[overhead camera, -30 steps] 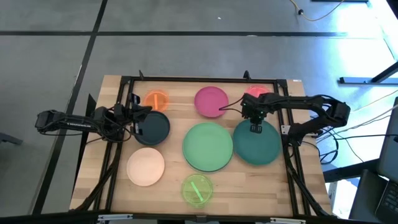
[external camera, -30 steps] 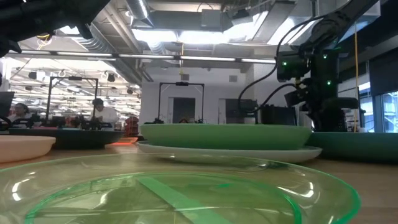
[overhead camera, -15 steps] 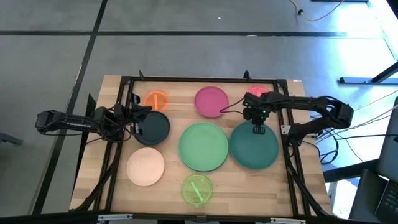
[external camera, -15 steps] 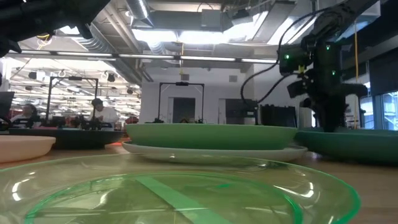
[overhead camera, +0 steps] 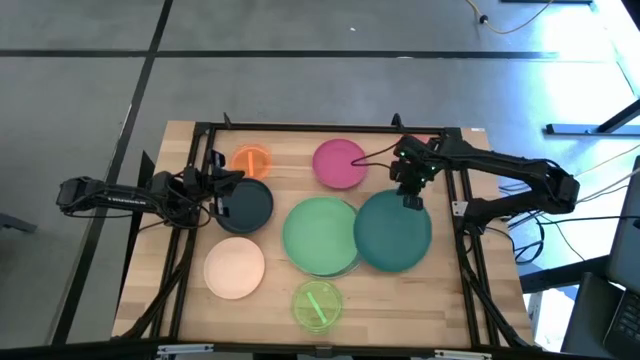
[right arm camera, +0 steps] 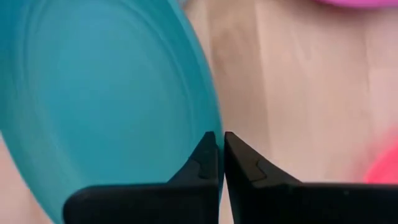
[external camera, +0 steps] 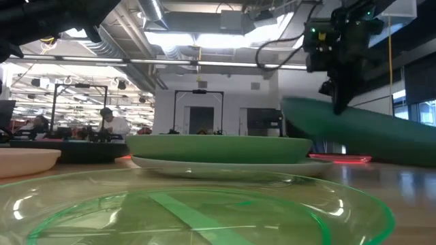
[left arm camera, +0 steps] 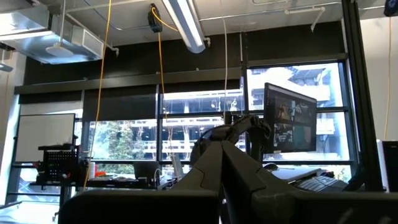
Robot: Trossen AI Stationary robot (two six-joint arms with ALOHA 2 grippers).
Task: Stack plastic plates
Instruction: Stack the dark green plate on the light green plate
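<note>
My right gripper (overhead camera: 410,196) is shut on the large teal plate (overhead camera: 392,230), which is tilted, and its left side overlaps the green plate (overhead camera: 318,235). The low view shows the teal plate (external camera: 368,133) slanting down from the gripper (external camera: 338,102). The green plate (external camera: 218,146) sits on a pale plate (external camera: 225,165). My left gripper (overhead camera: 215,190) is shut and waits over the left rim of the navy plate (overhead camera: 247,206). Magenta (overhead camera: 340,163), orange (overhead camera: 250,160), peach (overhead camera: 234,268) and lime (overhead camera: 318,303) plates lie flat on the table. My right gripper pinches the teal plate's far rim (right arm camera: 213,121) between its two fingers, coming from above and pointing down. The rim runs into the gap between the fingertips (right arm camera: 205,152). The plate hangs tilted, far rim raised, left side over the green plate. Whether its near edge touches the table I cannot tell.
The pink-red plate (overhead camera: 412,148) lies at the far right, partly under the right arm, and shows in the right wrist view (right arm camera: 382,165). A black frame (overhead camera: 300,128) runs round the wooden table. Bare wood lies to the right of the teal plate (overhead camera: 480,270).
My right gripper has risen and moved toward the table's left and far edge, now shut on the teal plate's far rim. The plate has tipped up and shifted left, and now overlaps the green plate. The green stack has slid a little to the left.
</note>
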